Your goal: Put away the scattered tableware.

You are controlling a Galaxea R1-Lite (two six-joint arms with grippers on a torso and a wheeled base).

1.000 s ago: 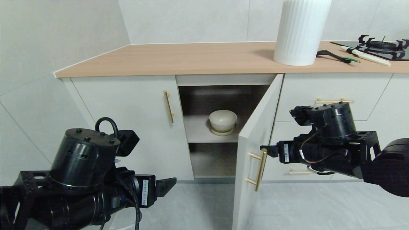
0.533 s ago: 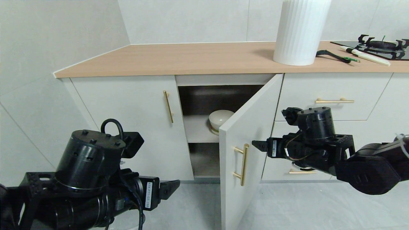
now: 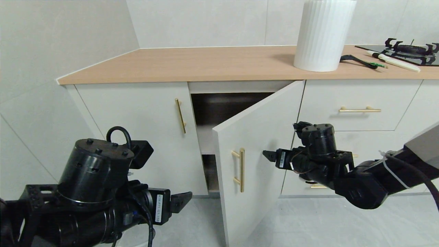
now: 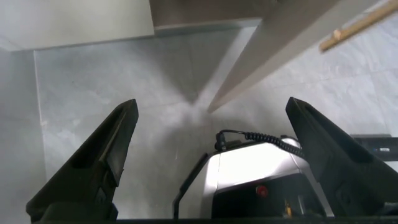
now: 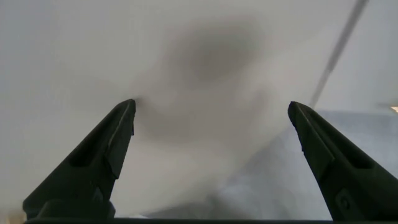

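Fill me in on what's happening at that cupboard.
The right end effector, open, is up against the outer face of the cabinet door, which has swung from wide open to about half shut over the last second. The left end effector hangs low and open, holding nothing.

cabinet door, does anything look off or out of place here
The cabinet door hangs ajar, not shut, with the right gripper near its face. Loose utensils lie on the countertop beside the stove.
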